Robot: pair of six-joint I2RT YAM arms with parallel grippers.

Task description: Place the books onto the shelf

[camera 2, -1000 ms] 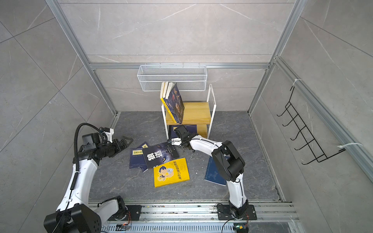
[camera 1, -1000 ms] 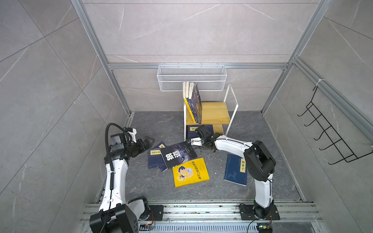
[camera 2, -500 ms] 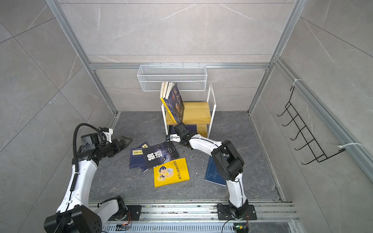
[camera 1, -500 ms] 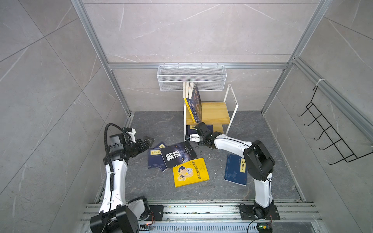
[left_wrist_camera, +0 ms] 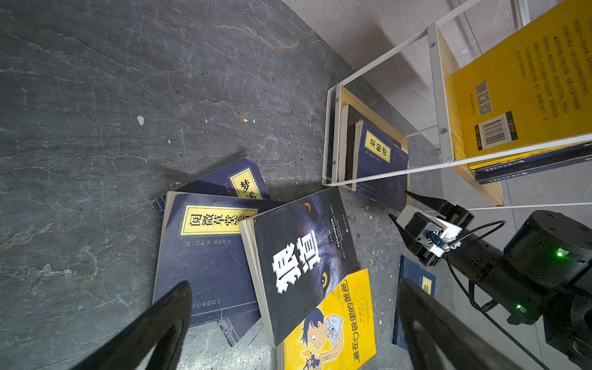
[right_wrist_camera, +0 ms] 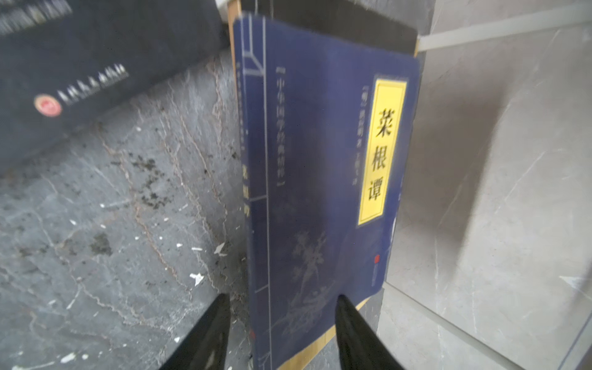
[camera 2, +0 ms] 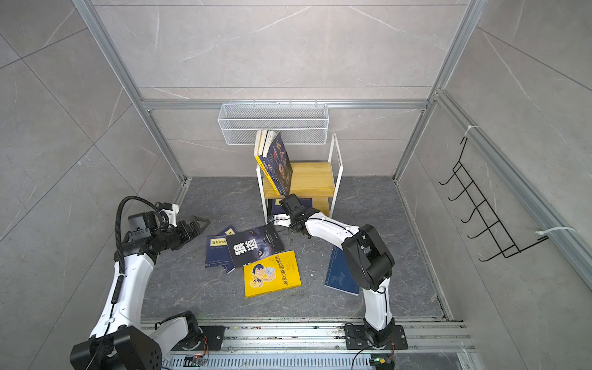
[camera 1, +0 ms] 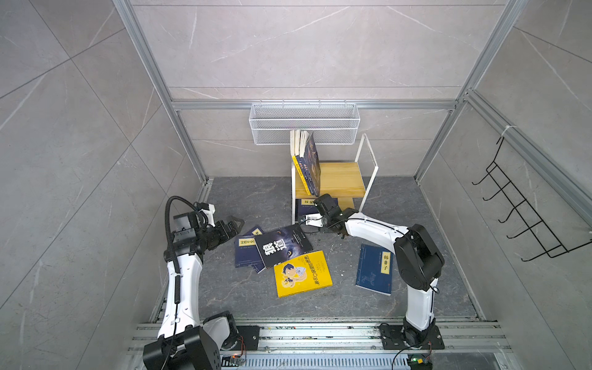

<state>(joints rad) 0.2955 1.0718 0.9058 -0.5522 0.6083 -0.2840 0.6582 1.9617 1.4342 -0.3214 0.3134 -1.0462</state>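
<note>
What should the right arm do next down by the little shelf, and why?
Probably nudge the navy book deeper into the shelf's lower tier: it pokes out past the front edge, and the right gripper, jaws open and holding nothing, sits right at that end.

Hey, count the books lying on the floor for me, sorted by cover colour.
Navy books with yellow labels: 3 (two overlapping, plus the lone navy book by the right arm)
Black book with white characters: 1
Yellow cartoon book: 1
Total on the floor: 5
</note>
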